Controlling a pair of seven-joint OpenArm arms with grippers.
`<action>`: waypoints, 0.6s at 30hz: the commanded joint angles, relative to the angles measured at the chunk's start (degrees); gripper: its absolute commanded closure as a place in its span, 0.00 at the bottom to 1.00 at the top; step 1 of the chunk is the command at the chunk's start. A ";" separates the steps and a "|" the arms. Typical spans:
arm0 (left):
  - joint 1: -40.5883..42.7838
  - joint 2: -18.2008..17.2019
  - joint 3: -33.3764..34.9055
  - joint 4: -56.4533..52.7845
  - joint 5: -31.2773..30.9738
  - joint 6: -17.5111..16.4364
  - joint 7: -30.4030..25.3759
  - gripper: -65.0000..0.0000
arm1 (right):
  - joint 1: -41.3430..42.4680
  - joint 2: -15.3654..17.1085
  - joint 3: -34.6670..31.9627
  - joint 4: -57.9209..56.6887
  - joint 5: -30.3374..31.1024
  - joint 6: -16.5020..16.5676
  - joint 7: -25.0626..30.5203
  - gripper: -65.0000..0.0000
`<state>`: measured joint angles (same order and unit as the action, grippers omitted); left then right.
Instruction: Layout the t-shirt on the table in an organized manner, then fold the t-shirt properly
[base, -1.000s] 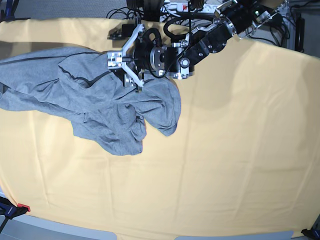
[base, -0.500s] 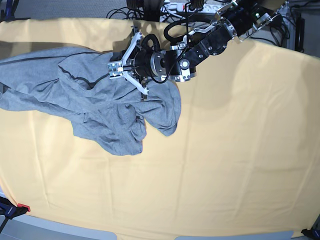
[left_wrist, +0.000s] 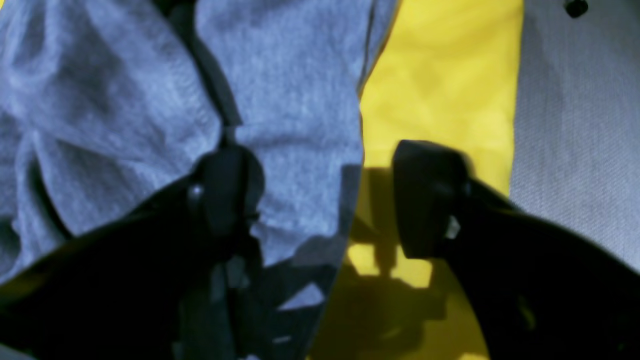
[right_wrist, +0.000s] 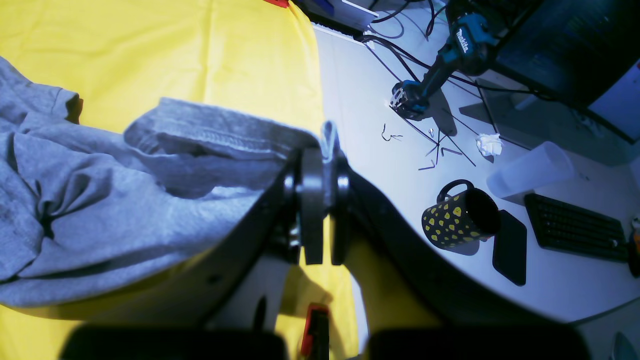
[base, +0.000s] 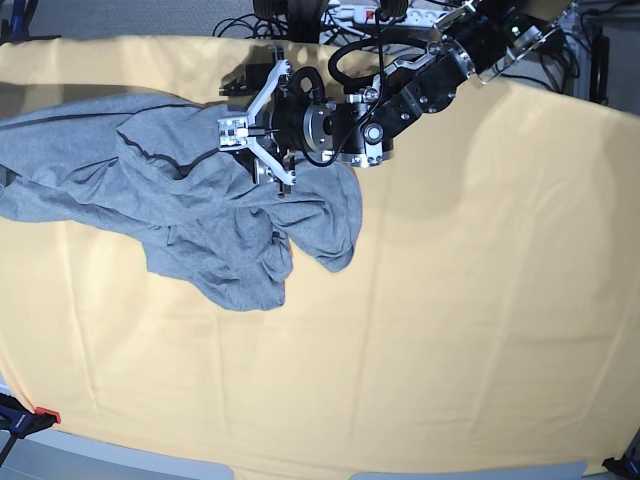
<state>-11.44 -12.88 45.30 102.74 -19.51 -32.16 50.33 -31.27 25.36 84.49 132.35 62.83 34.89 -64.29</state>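
Observation:
The grey t-shirt (base: 150, 190) lies crumpled on the far left part of the yellow table (base: 450, 300) and runs off the base view's left edge. My left gripper (base: 260, 132) hangs open over the shirt's far right part. In the left wrist view the left gripper (left_wrist: 327, 195) straddles the shirt's edge: one fingertip (left_wrist: 225, 190) is over the t-shirt (left_wrist: 290, 75), the other over bare table (left_wrist: 440, 75). In the right wrist view my right gripper (right_wrist: 325, 200) is shut on a hemmed edge of the t-shirt (right_wrist: 100, 210), past the table's (right_wrist: 200, 50) side.
Cables and a power strip (base: 350, 15) lie behind the table's far edge. Clamps (base: 30, 418) sit at the front corners. Beside the table, a white desk carries a dotted black mug (right_wrist: 460, 215), a drill (right_wrist: 450, 50), a plastic cup (right_wrist: 530, 170) and a keyboard (right_wrist: 575, 225).
My left gripper has shifted slightly toward the table's front edge above the shirt, jaws spread apart. The shirt's shape looks unchanged.

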 joint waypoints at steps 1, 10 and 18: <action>-1.09 0.37 -0.31 0.39 -0.55 -0.02 -2.08 0.28 | -0.31 1.14 0.51 0.33 0.20 -0.42 1.66 1.00; -1.33 0.57 -0.33 -4.61 -0.02 0.04 -4.42 0.69 | -0.31 1.14 0.51 0.33 0.31 -0.42 1.75 1.00; -2.60 0.66 -2.14 2.16 -3.98 2.62 -2.64 1.00 | -0.31 1.14 0.51 0.33 0.39 -0.42 1.73 1.00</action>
<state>-12.88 -12.67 43.57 103.70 -22.76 -29.36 49.28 -31.27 25.36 84.49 132.35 62.83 34.89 -64.29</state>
